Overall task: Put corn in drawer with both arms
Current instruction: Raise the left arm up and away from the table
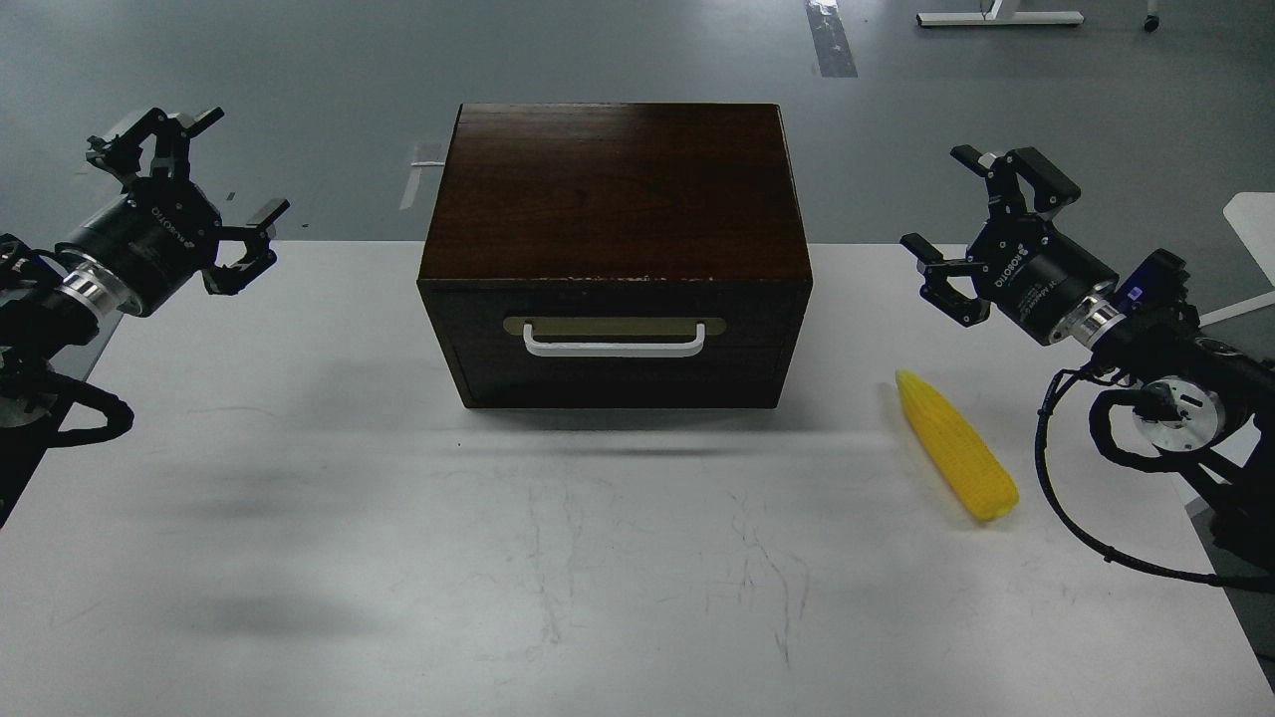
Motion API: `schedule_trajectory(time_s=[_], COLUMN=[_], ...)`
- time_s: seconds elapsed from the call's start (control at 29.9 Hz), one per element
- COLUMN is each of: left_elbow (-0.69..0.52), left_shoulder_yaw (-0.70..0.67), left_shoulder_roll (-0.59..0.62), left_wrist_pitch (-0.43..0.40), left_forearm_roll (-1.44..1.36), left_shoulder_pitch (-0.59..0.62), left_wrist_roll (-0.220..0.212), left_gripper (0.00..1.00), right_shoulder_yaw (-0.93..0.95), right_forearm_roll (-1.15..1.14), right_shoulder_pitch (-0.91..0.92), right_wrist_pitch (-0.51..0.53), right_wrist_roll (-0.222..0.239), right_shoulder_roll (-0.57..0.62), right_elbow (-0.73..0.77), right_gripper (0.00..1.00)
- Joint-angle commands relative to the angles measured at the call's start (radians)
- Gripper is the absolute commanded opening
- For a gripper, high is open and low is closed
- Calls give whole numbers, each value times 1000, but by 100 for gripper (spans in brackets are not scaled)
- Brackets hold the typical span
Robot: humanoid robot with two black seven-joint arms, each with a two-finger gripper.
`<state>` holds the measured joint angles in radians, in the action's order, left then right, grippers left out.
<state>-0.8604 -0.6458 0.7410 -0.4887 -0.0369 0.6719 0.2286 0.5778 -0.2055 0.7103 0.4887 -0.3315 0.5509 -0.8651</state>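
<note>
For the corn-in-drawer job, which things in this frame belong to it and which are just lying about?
Belongs to the job:
corn
drawer, shut, in the cabinet
left pincer, open
right pincer, open

Just there:
white table
tape strips on the floor

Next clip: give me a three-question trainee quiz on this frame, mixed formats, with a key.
1. True or false: the drawer is shut.
2. The corn lies nearest which tool? A) left tool B) right tool
3. Fill in: the corn rests on the ____, apart from the cabinet.

Key: 1 true. 2 B. 3 table. Both tools are open and hold nothing.
</note>
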Motion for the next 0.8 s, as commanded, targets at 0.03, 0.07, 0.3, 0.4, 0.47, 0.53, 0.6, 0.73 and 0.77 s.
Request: schedule_trajectory(time_s=[0.03,0.07,0.3,0.4,0.47,0.53,0.6,0.73,0.77], left_elbow=[0,0,9,23,23,21,15,-15,-37], left_shoulder_yaw=[0,0,-6,3,3,0,0,-5,-3], left_shoulder_roll=[-2,-2,5,8,8,11,15,24,29], left_wrist_pitch=[0,0,0,0,0,0,0,0,0], left_forearm_roll=[0,0,2,-4,-33,-101,-185,-370,-432], left_shoulder_pitch=[0,0,8,43,63,89,129,204,245], left_wrist_roll=[0,0,2,0,2,5,14,99,136], left_gripper=[98,98,98,98,98,98,98,98,98], right_shoulder_yaw=[0,0,0,0,0,0,0,2,4], right_forearm_roll=[0,0,0,0,0,0,0,0,0], right_shoulder_pitch=[0,0,0,0,0,0,0,0,0], right_wrist_pitch=[0,0,0,0,0,0,0,0,0], right_wrist_roll=[0,0,0,0,0,0,0,0,0], right_shoulder_roll=[0,0,1,3,7,11,14,17,17], right_elbow=[0,0,0,0,-2,-2,-3,-5,-5], right_gripper=[100,100,100,100,100,100,100,100,100])
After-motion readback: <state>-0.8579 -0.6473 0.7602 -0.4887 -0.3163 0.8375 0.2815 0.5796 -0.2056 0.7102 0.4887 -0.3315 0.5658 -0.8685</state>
